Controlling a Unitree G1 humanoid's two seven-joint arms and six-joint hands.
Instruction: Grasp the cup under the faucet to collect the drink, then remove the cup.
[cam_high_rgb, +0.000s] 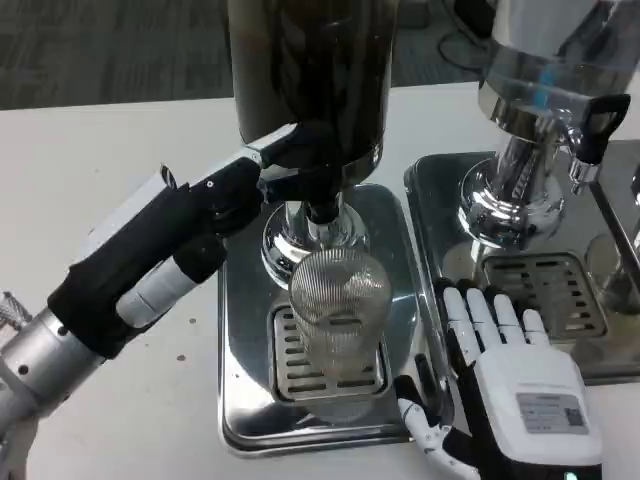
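A clear ribbed cup (340, 308) stands upright on the grate of the steel drip tray (245, 400), right below the faucet (322, 208) of the dark drink dispenser (310, 70). My left hand (225, 195) reaches in from the left and its fingertips (278, 152) lie against the faucet lever; how they close on it is hidden. My right hand (510, 375) rests to the right of the cup, back up and fingers spread. It holds nothing, and a small gap separates it from the cup.
A second dispenser (545, 90) with a clear tank stands at the right on its own steel tray (440, 215), just behind my right hand. White table surface (120, 120) lies open at the left.
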